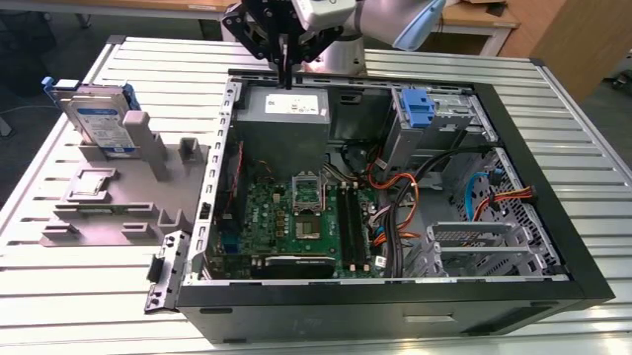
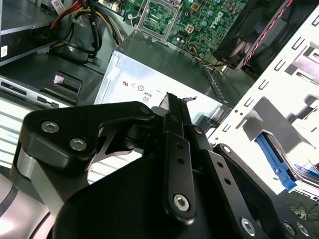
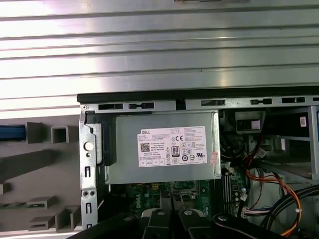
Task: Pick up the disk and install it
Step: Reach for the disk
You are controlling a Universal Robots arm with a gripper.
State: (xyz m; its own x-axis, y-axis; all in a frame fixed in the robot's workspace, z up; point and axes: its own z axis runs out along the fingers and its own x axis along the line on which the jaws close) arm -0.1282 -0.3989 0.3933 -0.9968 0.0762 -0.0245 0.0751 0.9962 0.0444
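The disk, silver with a white-and-blue label and a blue carrier, stands upright in a grey holder on the table, at the exterior view's left of the open computer case. My gripper hangs over the case's far edge, just above the grey power supply box, well apart from the disk. Its two black fingers are pressed together with nothing between them, as the second wrist view shows for the gripper too. In the first wrist view a blue edge of the disk shows beside the holder.
Inside the case lie the green motherboard, bundled cables and a grey drive bay with a fixed blue bracket. A second metal cage sits at the exterior view's right. The ribbed metal table surrounds the case.
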